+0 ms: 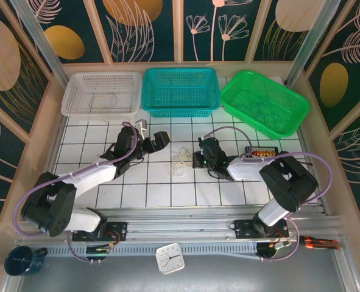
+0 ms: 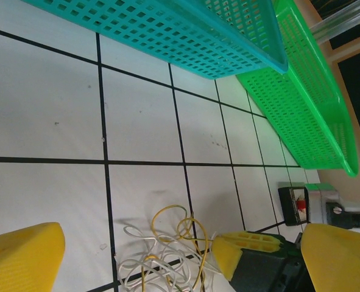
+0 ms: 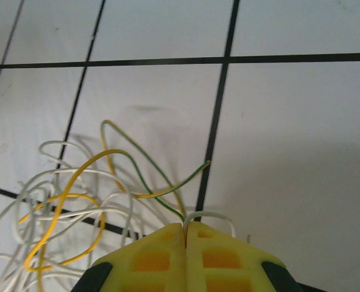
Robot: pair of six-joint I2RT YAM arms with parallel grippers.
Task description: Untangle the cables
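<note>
The cables (image 1: 180, 163) lie as a small tangle of white and yellow wires on the tiled table, between the two arms. In the right wrist view my right gripper (image 3: 186, 227) is shut at the tangle's right edge, with a white wire (image 3: 211, 214) pinched between its yellow pads; a yellow-green wire (image 3: 167, 185) runs in beside it. In the top view the right gripper (image 1: 196, 160) touches the tangle. My left gripper (image 1: 160, 140) stands open to the upper left of the tangle, apart from it. Its yellow fingers (image 2: 27, 255) frame the cables (image 2: 167, 249) below.
Three baskets line the far edge: white (image 1: 76, 91), teal (image 1: 181, 111) and green (image 1: 292, 100), the white and green ones holding thin wires. A small black part (image 1: 262, 152) lies right of the right gripper. A clock (image 1: 169, 257) and a mug (image 1: 21, 260) sit at the near edge.
</note>
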